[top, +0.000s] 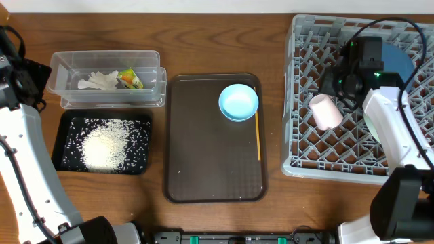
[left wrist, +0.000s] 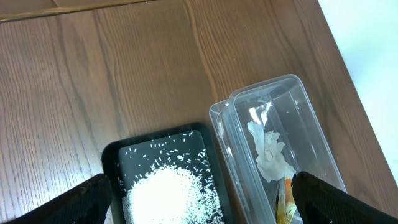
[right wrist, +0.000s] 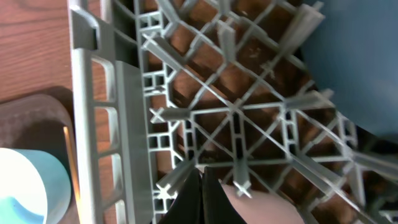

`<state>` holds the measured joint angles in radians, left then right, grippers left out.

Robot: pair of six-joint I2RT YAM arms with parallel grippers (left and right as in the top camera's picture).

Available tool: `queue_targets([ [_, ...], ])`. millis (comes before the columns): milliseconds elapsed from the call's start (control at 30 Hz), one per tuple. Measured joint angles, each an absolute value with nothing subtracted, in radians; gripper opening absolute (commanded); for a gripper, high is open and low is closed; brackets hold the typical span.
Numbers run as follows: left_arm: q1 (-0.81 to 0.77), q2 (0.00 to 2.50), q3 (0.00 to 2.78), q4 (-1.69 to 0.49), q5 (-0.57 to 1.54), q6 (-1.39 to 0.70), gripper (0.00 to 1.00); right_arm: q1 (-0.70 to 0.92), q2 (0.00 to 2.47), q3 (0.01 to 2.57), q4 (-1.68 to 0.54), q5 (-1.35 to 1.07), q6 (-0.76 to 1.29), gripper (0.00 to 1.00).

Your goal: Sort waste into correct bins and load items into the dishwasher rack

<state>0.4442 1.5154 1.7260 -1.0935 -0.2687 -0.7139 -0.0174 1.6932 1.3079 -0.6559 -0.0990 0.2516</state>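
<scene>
Two claws, two different stories: the right gripper (right wrist: 201, 177) has its fingers pressed together on nothing, tips over the grey plastic lattice of the dishwasher rack (top: 298, 135), just beside the pink cup (top: 325, 112). That cup lies on its side in the rack, smooth and matte. Its long axis runs diagonally from upper left to lower right in the overhead view, and which end is the mouth, can't tell. Across the table, the left gripper (left wrist: 200, 180) hangs wide apart and empty above the black tray (top: 64, 129) of loose white rice (top: 102, 146) and the clear tub (top: 61, 64) holding the crumpled tissue (top: 97, 81) and glossy wrapper (top: 130, 79). The round light-blue dish (top: 238, 102) sits on the brown tray (top: 210, 169).
</scene>
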Motion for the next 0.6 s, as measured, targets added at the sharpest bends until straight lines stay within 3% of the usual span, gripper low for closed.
queue_targets([
  [600,0.444,1.516,1.726,-1.093,-0.269,-0.714,0.95,-0.017,1.694,1.308,-0.728,-0.220,0.139,0.01],
])
